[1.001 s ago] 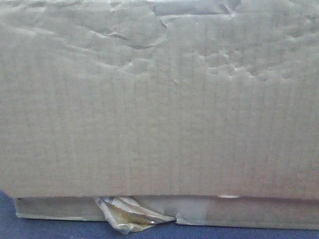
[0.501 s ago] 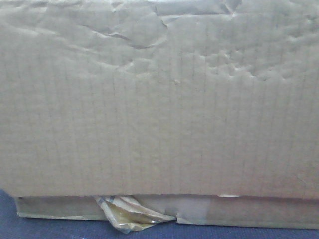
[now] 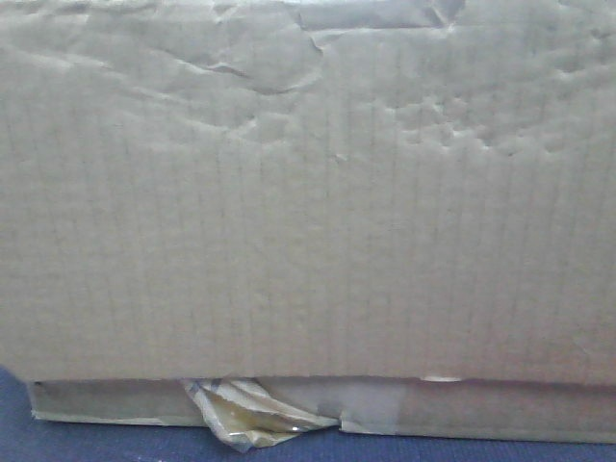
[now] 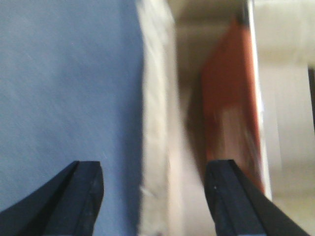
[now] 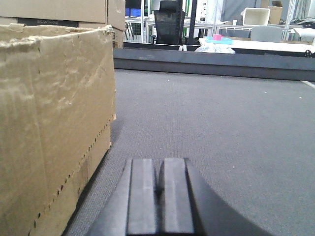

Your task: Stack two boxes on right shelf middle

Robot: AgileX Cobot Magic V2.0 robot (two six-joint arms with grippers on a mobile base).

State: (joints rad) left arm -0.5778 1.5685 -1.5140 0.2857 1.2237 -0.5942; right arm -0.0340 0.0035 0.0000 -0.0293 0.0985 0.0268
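A: As far as the front camera shows, where is the box?

B: A wrinkled cardboard box (image 3: 308, 212) fills nearly the whole view; a wad of yellowish tape (image 3: 255, 419) hangs at its lower edge; under it shows a strip of blue-grey surface (image 3: 58, 445).

A: And the right arm?

B: The right gripper (image 5: 157, 191) is low over a dark grey tabletop (image 5: 221, 128); its fingers are pressed together with nothing between them; just to the left stands a corrugated box (image 5: 49, 128) on that tabletop, apart from the fingers; whether it is the same box, I cannot tell. Beyond it a second carton (image 5: 59, 10) shows at the top edge; far back is a black office chair (image 5: 169, 19).

A: The left one?

B: The left gripper (image 4: 157, 196) has its jaws spread wide and holds nothing; the picture is blurred; a pale edge (image 4: 155, 123) runs between a blue-grey area and a reddish-brown shape (image 4: 231, 108); what these are, I cannot say.
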